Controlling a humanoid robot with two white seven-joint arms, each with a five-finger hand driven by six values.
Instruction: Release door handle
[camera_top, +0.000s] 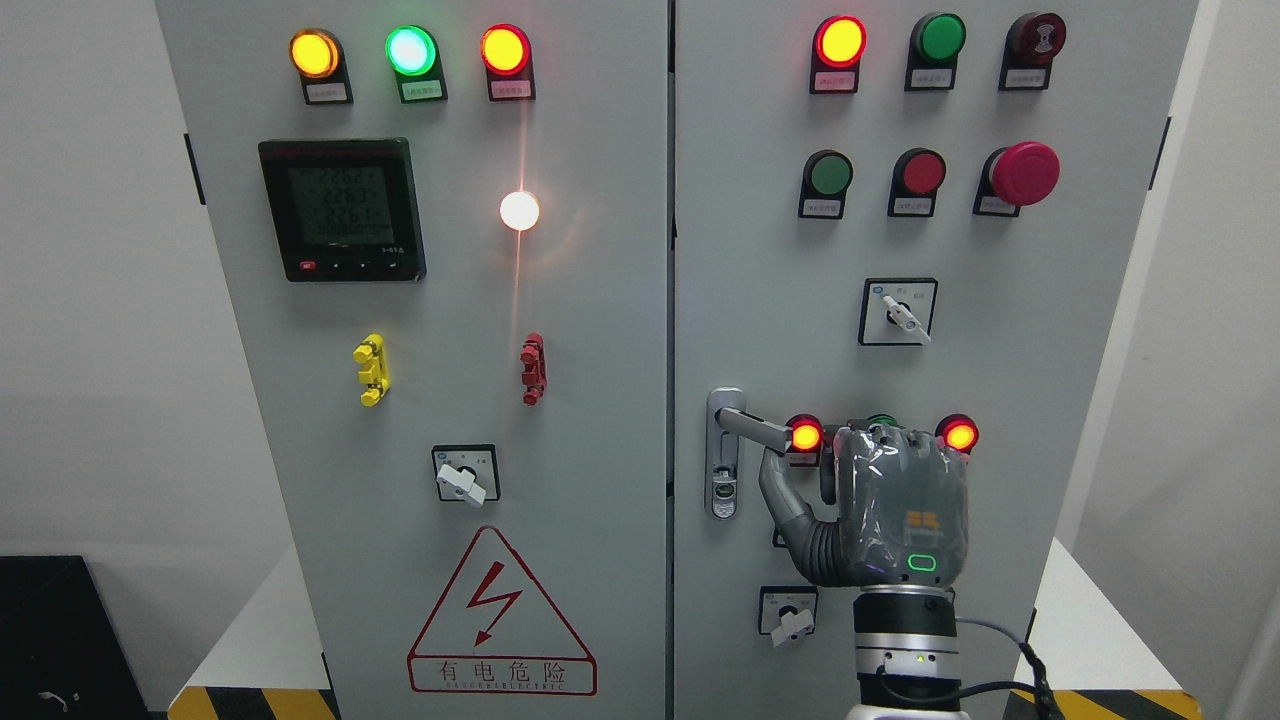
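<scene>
The grey door handle sits on the right cabinet door, its lever pointing right and slightly down from its lock plate. My right hand comes up from the bottom edge, its back towards the camera, just right of the lever's tip. Its thumb is spread to the left and reaches up under the lever, close to it or touching it. The other fingers point at the door beside the lever's end and hold nothing. The left arm is out of sight.
Two lit red lamps flank the hand. Rotary switches sit above and below it. The left door carries a meter, lamps, yellow and red clips, a switch and a warning triangle.
</scene>
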